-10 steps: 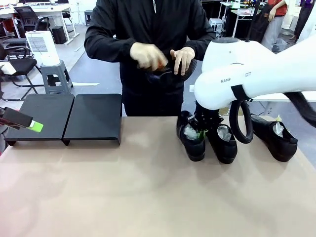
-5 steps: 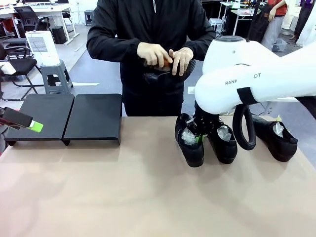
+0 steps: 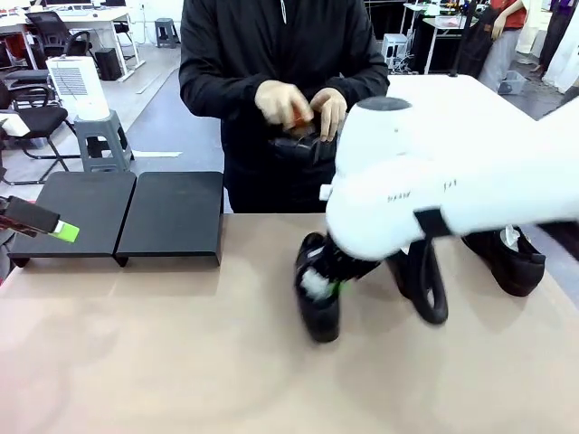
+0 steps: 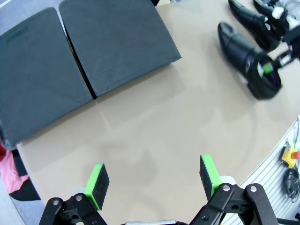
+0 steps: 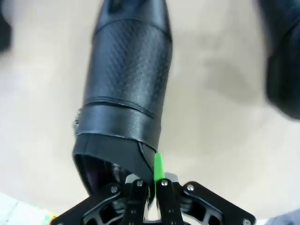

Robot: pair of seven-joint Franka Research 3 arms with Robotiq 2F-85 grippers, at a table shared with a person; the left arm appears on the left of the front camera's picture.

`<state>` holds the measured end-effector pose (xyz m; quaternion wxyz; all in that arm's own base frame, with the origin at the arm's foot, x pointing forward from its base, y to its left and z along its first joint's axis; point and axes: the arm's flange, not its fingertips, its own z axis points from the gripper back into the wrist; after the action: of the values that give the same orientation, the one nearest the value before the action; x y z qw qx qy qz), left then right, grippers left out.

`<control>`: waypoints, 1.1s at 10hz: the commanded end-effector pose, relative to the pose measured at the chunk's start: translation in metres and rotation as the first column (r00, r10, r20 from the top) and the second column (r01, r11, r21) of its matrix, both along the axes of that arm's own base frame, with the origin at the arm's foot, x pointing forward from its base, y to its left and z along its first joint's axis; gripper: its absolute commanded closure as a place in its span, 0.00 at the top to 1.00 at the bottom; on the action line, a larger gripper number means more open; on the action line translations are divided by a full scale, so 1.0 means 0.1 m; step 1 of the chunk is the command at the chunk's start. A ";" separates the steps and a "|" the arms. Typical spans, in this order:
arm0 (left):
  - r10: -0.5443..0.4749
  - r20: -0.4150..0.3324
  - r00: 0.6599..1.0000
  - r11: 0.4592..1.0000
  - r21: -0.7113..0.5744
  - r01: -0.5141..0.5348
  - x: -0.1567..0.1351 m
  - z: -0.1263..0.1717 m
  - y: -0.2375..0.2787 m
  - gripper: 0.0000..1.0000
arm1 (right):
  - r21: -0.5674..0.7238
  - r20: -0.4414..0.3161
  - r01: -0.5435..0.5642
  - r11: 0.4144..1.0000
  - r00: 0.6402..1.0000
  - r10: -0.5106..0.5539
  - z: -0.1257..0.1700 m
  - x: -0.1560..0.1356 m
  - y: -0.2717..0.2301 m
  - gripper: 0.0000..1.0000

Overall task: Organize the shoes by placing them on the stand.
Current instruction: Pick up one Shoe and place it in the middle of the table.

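My right gripper (image 5: 151, 180) is shut on the heel rim of a glossy black shoe (image 5: 126, 89). In the front view that shoe (image 3: 317, 307) hangs about level near the table's middle, under the right gripper (image 3: 339, 287). A second shoe (image 3: 404, 269) is mostly hidden behind the white arm, and a third shoe (image 3: 505, 251) lies at the right. The person holds a fourth shoe (image 3: 303, 145) in both hands. The stand's two black platforms (image 3: 86, 206) (image 3: 174, 215) sit bare at the back left. My left gripper (image 4: 152, 176) is open above bare table, in front of the platforms (image 4: 117, 42).
The person stands at the far edge behind the middle of the table, rubbing the held shoe with a small brush (image 3: 294, 116). The left gripper (image 3: 50, 226) hovers at the table's left edge. A cable and an orange button (image 4: 291, 154) sit off the table's edge.
My right arm has swung left with the shoe in its grip, carrying it away from the shoe it stood beside. The left arm has stayed still.
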<state>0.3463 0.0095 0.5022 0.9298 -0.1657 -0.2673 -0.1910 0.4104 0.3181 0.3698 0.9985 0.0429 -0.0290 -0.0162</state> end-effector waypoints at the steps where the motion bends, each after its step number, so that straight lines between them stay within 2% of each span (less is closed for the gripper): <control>1: -0.012 0.004 1.000 1.000 -0.014 0.012 0.00 0.00 0.02 1.00 | 0.123 0.043 0.079 0.989 0.995 -0.085 -0.12 -0.49 0.24 0.00; 2: -0.012 0.004 1.000 1.000 -0.014 0.012 0.00 0.00 0.02 1.00 | 0.142 0.052 0.046 0.989 0.997 -0.054 -0.20 -0.66 0.37 0.00; 3: -0.012 0.004 1.000 1.000 -0.014 0.012 0.00 0.00 0.02 1.00 | 0.172 0.029 0.005 0.985 1.000 -0.010 -0.25 -0.76 0.42 0.00; 4: -0.012 0.004 1.000 1.000 -0.014 0.012 0.00 0.00 0.02 1.00 | 0.208 0.021 0.032 0.978 0.999 -0.038 -0.25 -0.87 0.44 0.00; 5: -0.012 0.004 1.000 1.000 -0.014 0.012 0.00 0.00 0.02 1.00 | 0.211 0.055 0.001 0.978 0.998 -0.013 -0.22 -0.95 0.44 0.00; 6: -0.012 0.004 1.000 1.000 -0.014 0.012 0.00 0.00 0.02 1.00 | 0.197 0.038 -0.019 0.980 0.999 0.012 -0.23 -0.91 0.40 0.04; 10: -0.012 0.004 1.000 1.000 -0.014 0.012 0.00 0.00 0.02 1.00 | 0.175 0.010 -0.096 0.980 0.995 0.096 -0.19 -0.86 0.39 0.83; 11: -0.012 0.004 1.000 1.000 -0.014 0.012 0.00 0.00 0.02 1.00 | 0.184 0.016 -0.104 0.977 0.995 0.103 -0.16 -0.86 0.39 1.00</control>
<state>0.3463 0.0096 0.5023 0.9298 -0.1656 -0.2675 -0.1909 0.3235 0.3622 0.3445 0.9916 0.1214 -0.0371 0.0266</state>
